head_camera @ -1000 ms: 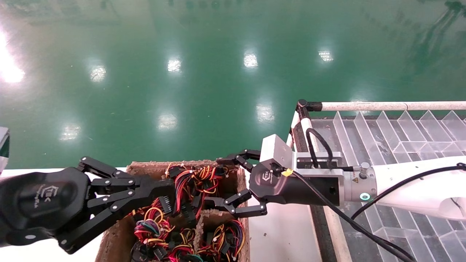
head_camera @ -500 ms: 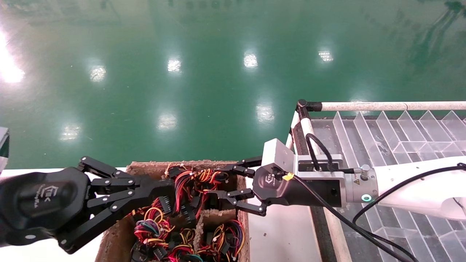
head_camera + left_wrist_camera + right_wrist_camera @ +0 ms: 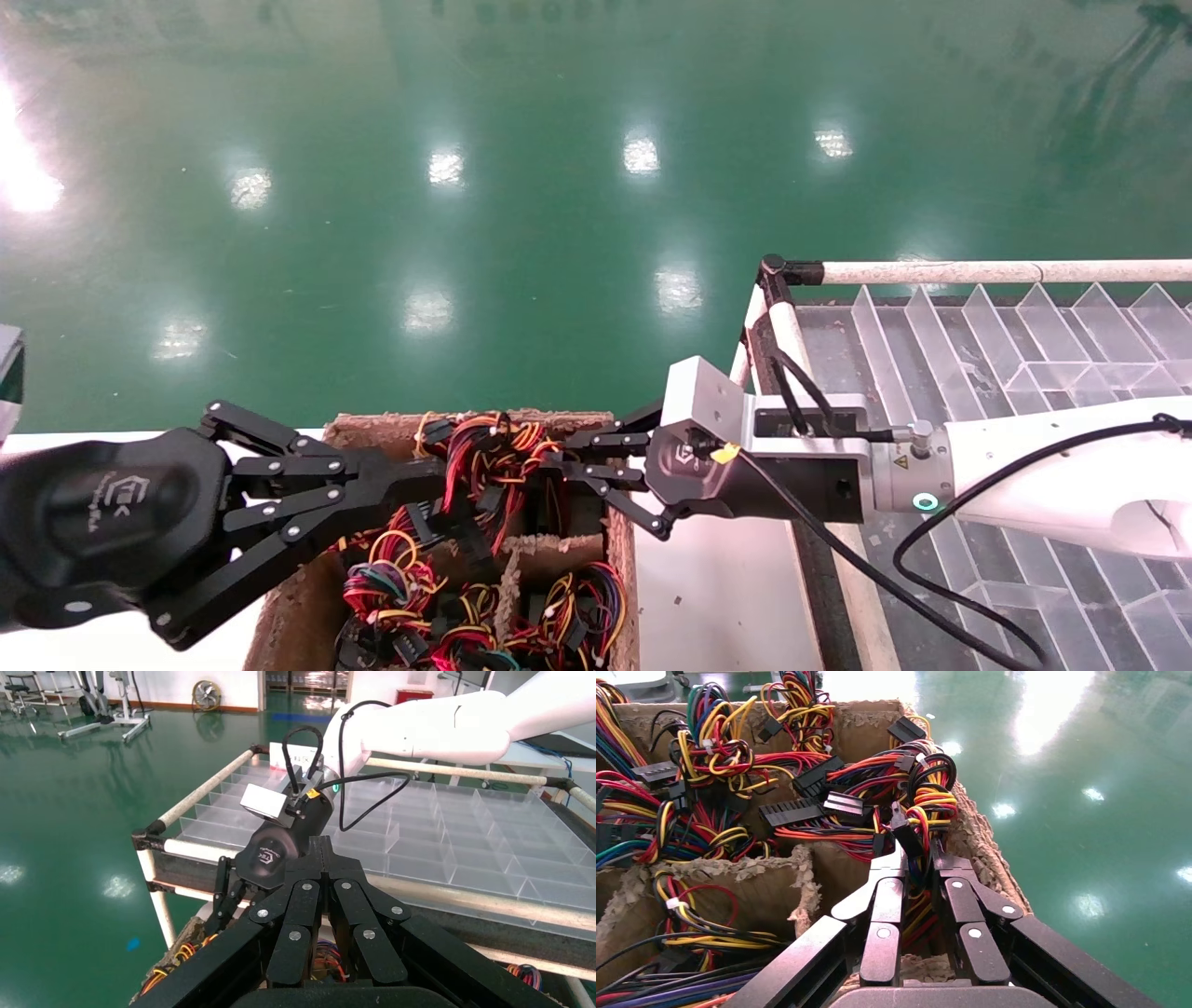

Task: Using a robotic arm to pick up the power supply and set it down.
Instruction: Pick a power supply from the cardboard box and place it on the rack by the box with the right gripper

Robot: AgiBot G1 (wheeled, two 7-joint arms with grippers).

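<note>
The power supply shows only as a red, yellow, orange and black wire bundle [image 3: 484, 452] with black connectors, in the far right compartment of a brown pulp box [image 3: 372, 427]; its metal body is hidden. My right gripper [image 3: 559, 461] reaches in over the box's right wall, its fingers closed around that bundle [image 3: 926, 797], with wires running between them [image 3: 916, 850]. My left gripper [image 3: 438, 480] hangs over the box's left part, fingers pressed together with nothing in them [image 3: 323, 846].
Further compartments of the pulp box [image 3: 979, 839] hold more coloured wire bundles [image 3: 391, 587]. A cart with clear plastic dividers [image 3: 978, 345] and a white tube rail [image 3: 931, 271] stands at the right. White table surface [image 3: 726, 578] lies between them; green floor lies beyond.
My right gripper has moved down a little in the box and its fingers have closed on the wire bundle, which has shifted a little. The left arm has not moved.
</note>
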